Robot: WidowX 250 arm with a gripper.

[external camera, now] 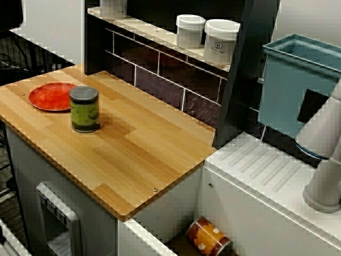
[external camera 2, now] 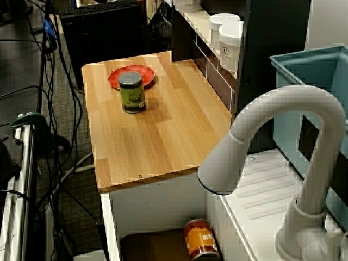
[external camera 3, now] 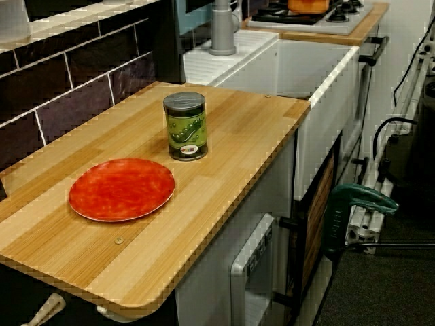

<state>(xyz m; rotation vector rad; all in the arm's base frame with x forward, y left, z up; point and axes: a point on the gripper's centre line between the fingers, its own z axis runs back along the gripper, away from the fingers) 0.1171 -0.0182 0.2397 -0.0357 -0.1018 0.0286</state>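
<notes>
You have the wooden counter (external camera: 138,144) with the white sink (external camera 3: 326,102) at its end. On the counter the red plate (external camera 3: 122,188) lies flat, and the green can (external camera 3: 185,126) stands upright just beside it, off its rim. An orange can (external camera 2: 201,239) lies on its side in the sink. Only an edge of your gripper shows, so I cannot tell how far open it is or whether it holds anything.

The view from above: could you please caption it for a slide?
A green can beside a red plate on the wooden counter.
</notes>
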